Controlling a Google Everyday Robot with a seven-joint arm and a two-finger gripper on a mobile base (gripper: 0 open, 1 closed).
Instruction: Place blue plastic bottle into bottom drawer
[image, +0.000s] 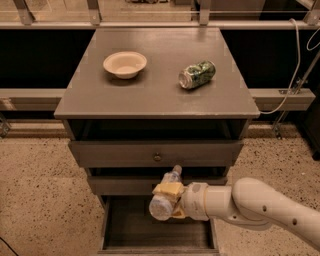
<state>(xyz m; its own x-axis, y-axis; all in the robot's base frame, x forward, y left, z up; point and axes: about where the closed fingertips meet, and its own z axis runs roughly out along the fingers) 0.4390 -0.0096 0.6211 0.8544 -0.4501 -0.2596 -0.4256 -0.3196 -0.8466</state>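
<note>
The blue plastic bottle hangs in the air over the open bottom drawer, held slantwise. Its white cap points up and away toward the drawer fronts, and its base tips down toward the camera. It sits above the right half of the drawer's grey floor and is not resting on anything in the drawer. From this angle it is hard to say whether the cap end touches the drawer front behind it or merely stands in front of it.

The gripper comes in from the right and is clamped on the bottle. Its yellowish fingers pinch the body from above and below, so the bottle lies crosswise between them. Behind the gripper, the thick white arm runs off toward the lower right corner.

The bottom drawer is pulled out toward the camera, with low side walls and a dark interior. Above it is a slightly open drawer's front, partly covered by the bottle. Above that is a second front with a small round knob.

On the table top, a pale bowl stands left of centre. A crushed green can lies on its side to the right, well apart from the bowl. The table stands on a speckled floor, and a white cable hangs at the far right.
</note>
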